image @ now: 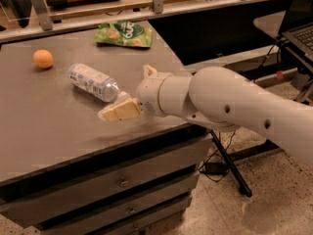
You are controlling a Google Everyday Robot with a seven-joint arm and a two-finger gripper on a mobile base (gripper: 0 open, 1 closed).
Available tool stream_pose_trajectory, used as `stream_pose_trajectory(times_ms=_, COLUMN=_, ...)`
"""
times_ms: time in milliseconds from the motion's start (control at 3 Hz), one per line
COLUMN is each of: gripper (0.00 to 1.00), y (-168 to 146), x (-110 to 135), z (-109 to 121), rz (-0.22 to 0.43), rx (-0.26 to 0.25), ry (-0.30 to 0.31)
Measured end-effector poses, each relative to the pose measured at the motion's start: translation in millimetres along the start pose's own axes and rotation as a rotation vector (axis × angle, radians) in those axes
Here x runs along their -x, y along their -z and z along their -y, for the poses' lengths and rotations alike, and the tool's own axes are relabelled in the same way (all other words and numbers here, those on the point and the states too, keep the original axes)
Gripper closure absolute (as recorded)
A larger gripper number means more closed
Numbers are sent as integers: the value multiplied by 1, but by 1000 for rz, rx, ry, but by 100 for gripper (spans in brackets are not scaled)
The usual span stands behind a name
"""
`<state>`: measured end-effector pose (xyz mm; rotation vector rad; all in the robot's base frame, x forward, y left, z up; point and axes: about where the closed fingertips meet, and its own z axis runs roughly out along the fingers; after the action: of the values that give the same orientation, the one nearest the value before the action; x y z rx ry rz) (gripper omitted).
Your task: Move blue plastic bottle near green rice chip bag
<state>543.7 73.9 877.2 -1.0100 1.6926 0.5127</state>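
Cream, wedge-shaped claw point(117, 113) at the tip of a smooth, rounded white arm point(220, 102), low over the dull grey counter point(54, 136); impossible to tell how wide or narrow. Just beyond and left of it, clear cylindrical plastic bottle point(93, 82) lying on its side, pale blue-white label, cap end just beside the claw, contact unclear. Well beyond the claw, flat crinkled green bag point(124, 34) near the counter's far edge; farther left, a small round orange point(43, 58).

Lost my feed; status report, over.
Gripper beside cap end of clear blue-labelled plastic bottle. Bottle lying flat, apart from crinkled green chip bag. Nothing between them.
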Motion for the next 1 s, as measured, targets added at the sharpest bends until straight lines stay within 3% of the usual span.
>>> stream_pose_trajectory(times_ms=667, gripper=0, y=-58, x=2, z=-7, rz=74, rx=83, ry=0)
stream_pose_trajectory(times_ms=1000, gripper=18, y=-68, x=2, z=-8, rz=89, rx=104, ry=4)
